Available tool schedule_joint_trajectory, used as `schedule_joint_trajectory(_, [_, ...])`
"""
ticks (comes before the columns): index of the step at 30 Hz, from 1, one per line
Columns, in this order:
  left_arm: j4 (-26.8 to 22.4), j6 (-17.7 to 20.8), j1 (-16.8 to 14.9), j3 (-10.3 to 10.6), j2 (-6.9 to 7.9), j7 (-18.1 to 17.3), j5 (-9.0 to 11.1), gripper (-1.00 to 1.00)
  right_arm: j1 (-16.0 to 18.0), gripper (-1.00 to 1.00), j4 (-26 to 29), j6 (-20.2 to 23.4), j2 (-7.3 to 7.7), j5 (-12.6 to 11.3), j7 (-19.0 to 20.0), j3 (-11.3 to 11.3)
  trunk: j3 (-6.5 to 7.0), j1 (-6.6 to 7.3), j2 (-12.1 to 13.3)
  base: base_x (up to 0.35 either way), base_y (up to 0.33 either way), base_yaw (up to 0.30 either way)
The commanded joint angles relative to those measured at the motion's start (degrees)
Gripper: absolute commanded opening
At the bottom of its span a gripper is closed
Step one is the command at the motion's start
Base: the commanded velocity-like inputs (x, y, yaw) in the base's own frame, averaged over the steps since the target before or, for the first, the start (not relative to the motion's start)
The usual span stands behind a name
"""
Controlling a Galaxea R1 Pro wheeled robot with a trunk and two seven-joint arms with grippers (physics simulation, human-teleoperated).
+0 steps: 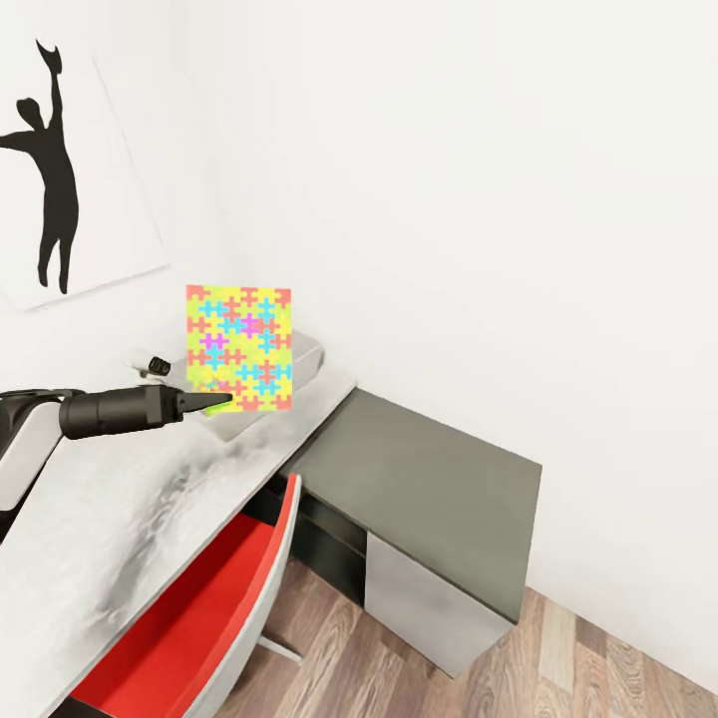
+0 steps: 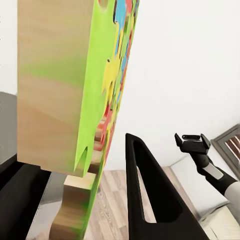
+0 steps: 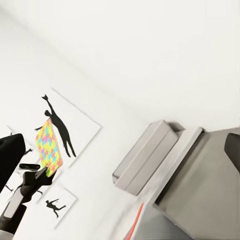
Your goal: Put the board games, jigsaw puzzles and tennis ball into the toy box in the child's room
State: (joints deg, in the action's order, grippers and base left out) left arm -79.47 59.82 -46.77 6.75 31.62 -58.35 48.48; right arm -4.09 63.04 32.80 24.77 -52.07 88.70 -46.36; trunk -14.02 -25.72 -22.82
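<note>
We see the left gripper (image 1: 221, 402) pinching the low edge of an upright puzzle (image 1: 239, 347), a thin board of yellow, pink and blue pieces. It stands above the bin (image 1: 304, 357), with bare wall (image 1: 479, 199) to the right. The right gripper's jaws are open.

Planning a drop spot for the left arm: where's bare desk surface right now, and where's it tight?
Free: the dark grey corner section, bordered by the wall and the pale desk top, looks bare. The pale desk top nearer the robot is bare too. Tight: the far end by the wall, where the toy box sits and the left gripper holds the jigsaw puzzle upright.
</note>
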Motion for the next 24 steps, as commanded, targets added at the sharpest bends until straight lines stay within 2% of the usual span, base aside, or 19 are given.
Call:
schedule_joint_trajectory(1, [0.0, 0.2, -0.1, 0.1, 0.05, -0.2, 0.0, -1.0, 0.0, 1.0, 0.1, 0.6, 0.02, -0.2, 0.0, 0.0, 0.0, -0.06, -0.1, 0.196, 0.064, -0.1])
schedule_joint_trajectory(24, [0.0, 0.2, -0.1, 0.1, 0.06, -0.2, 0.0, -1.0, 0.0, 1.0, 0.0, 0.6, 0.02, -0.2, 0.0, 0.0, 2.08, -0.06, -0.1, 0.169, 0.062, -0.1])
